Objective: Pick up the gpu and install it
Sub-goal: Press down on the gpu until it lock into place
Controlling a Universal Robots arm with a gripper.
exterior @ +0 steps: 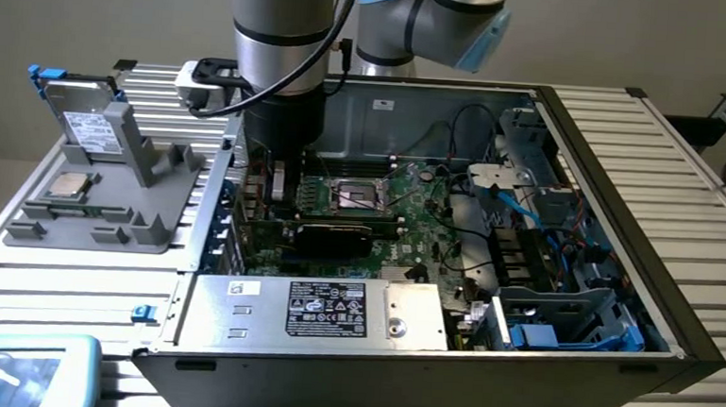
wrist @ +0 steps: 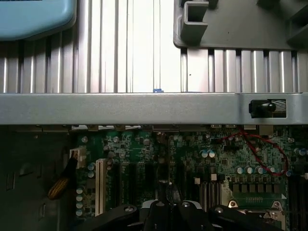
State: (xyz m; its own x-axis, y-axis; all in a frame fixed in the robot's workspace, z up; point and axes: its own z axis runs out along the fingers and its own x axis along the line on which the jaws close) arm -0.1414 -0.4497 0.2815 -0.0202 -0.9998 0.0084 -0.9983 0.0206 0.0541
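The gpu (exterior: pixel 335 236) stands on edge across the green motherboard (exterior: pixel 425 222) inside the open computer case, its black cover facing the front and one end at the case's left wall. My gripper (exterior: pixel 282 182) hangs straight down into the case just over the card's left end. In the wrist view the gripper (wrist: pixel 169 204) is directly above the motherboard (wrist: pixel 144 159), and a thin dark line under it looks like the gpu's top edge (wrist: pixel 168 168). The gripper is shut and does not grip the card.
The case's left wall (wrist: pixel 120 108) runs close beside the gripper. A grey fixture (exterior: pixel 98 211) outside it holds a silver hard drive (exterior: pixel 91 125) with blue tabs and a small CPU chip (exterior: pixel 68 184). The power supply (exterior: pixel 319 310) fills the case front; cables (exterior: pixel 502 198) lie right.
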